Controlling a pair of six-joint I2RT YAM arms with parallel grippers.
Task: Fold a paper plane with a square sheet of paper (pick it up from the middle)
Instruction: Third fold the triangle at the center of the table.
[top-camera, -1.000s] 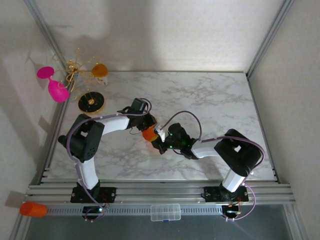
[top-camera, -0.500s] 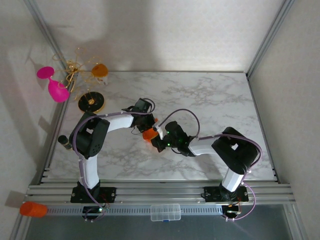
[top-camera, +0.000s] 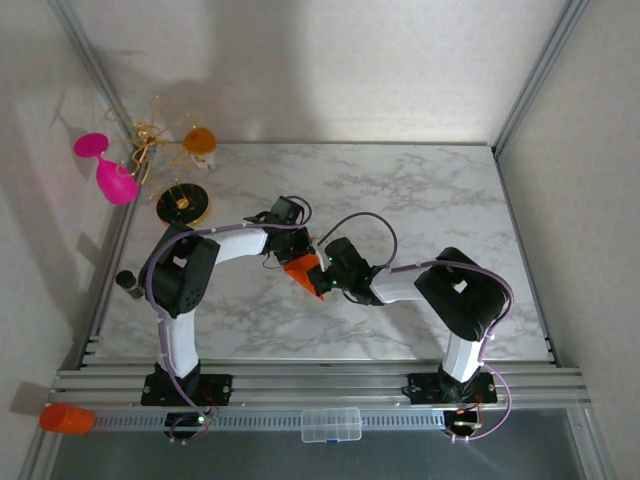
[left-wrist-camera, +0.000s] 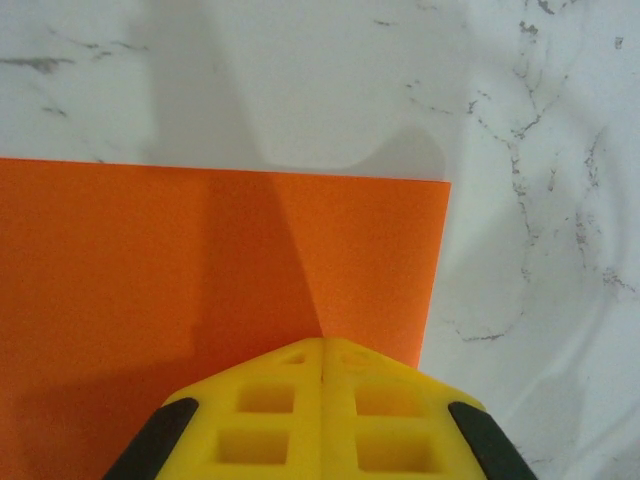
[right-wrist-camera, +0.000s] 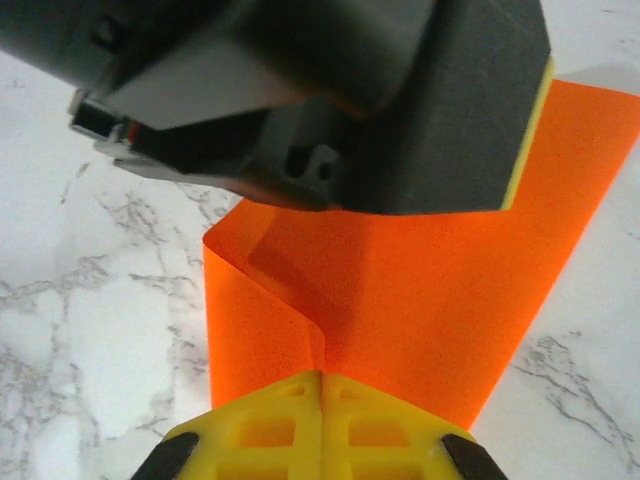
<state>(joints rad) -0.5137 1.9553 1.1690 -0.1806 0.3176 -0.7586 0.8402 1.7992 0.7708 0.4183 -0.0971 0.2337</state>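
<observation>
From the top external camera, the two arms are meeting over the middle of the white marble table (top-camera: 420, 200). The square sheet of thin bright orange paper (top-camera: 301, 271) is sitting between them as a small creased angular shape, with the left gripper (top-camera: 295, 256) coming at it from the far left side and the right gripper (top-camera: 319, 273) from the right. Beyond the table's far left corner a pink plastic goblet (top-camera: 112, 176) is lying, with a small orange-and-white cup (top-camera: 200, 140) and a round black disc (top-camera: 183, 205) near it. A stubby orange cylinder (top-camera: 67, 418) is resting by the near left rail.

In the left wrist camera, the left gripper (left-wrist-camera: 323, 343) is showing its yellow jaws pressed together, pressing down on the orange paper (left-wrist-camera: 180, 270), which is spreading flat over the marble (left-wrist-camera: 530, 150).

In the right wrist camera, the right gripper (right-wrist-camera: 322, 376) is likewise clamped with no gap, nipping the paper (right-wrist-camera: 420, 290) at a raised fold. The left gripper's dark finger (right-wrist-camera: 470, 110) is pressing on the sheet's far side.
</observation>
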